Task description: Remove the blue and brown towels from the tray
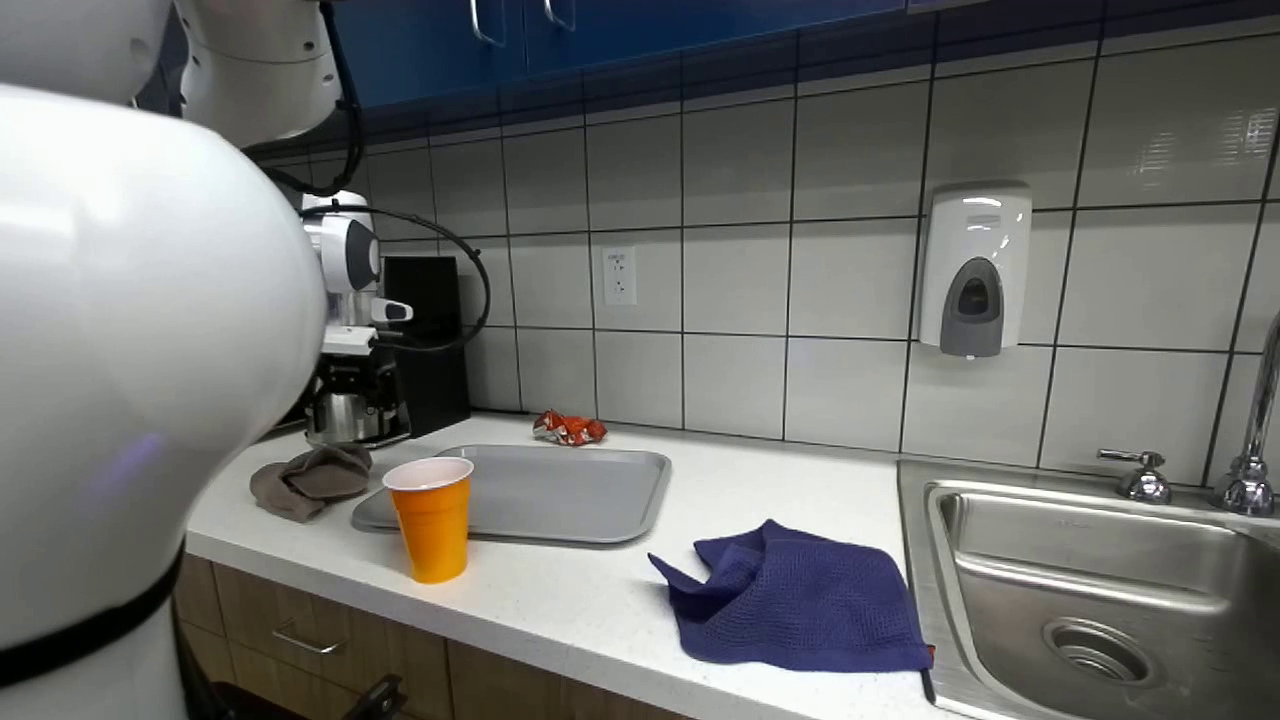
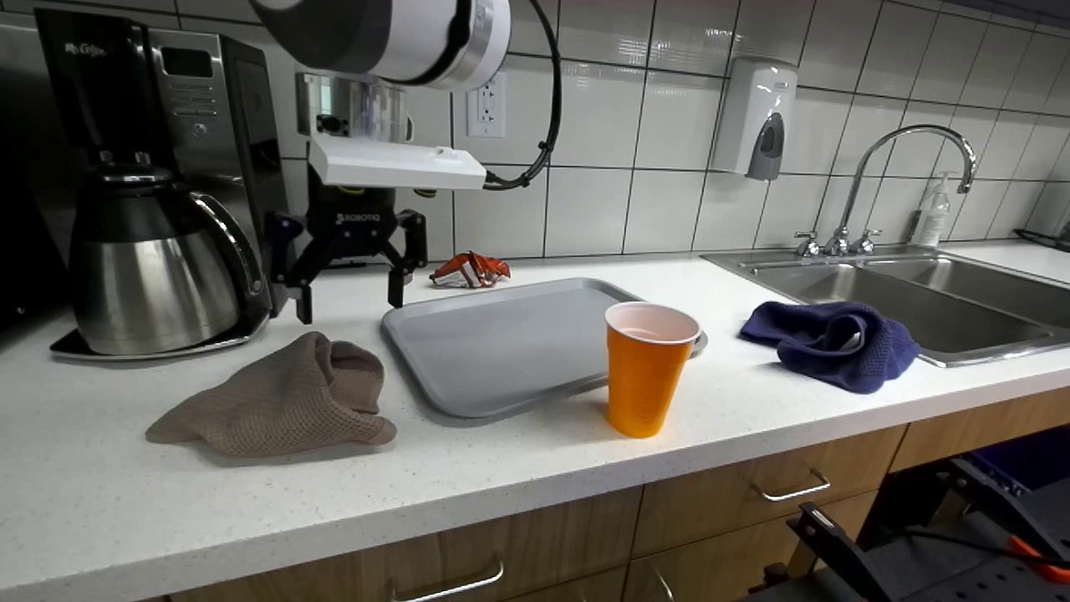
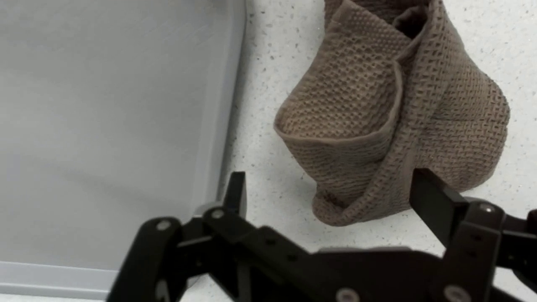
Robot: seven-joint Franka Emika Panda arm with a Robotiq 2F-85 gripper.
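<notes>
Black two-fingered robot gripper [image 2: 350,303]: hung above a white speckled countertop [image 2: 92,489], its fingers spread wide apart, holding nothing. Crumpled grey-brown woven cloth towel [image 2: 284,401]: lay on the countertop just beside a flat rectangular grey tray [image 2: 510,343] with rounded corners and a low rim, a narrow strip of countertop between the two; it was near the gripper, at seven o'clock from it in an exterior view, and at one o'clock from the midpoint of the fingertips in the wrist view, its lower fold seen through the gap. Tray: spread from eight to eleven o'clock around that midpoint. Rumpled navy-blue woven cloth towel [image 2: 823,359]: lay on the countertop just beside a stainless-steel sink [image 1: 1090,595], well apart from the gripper, at three o'clock from it in an exterior view. Tapered orange cup [image 2: 645,380], pale inside: stood upright on the countertop, at four o'clock from the tray in that view.
</notes>
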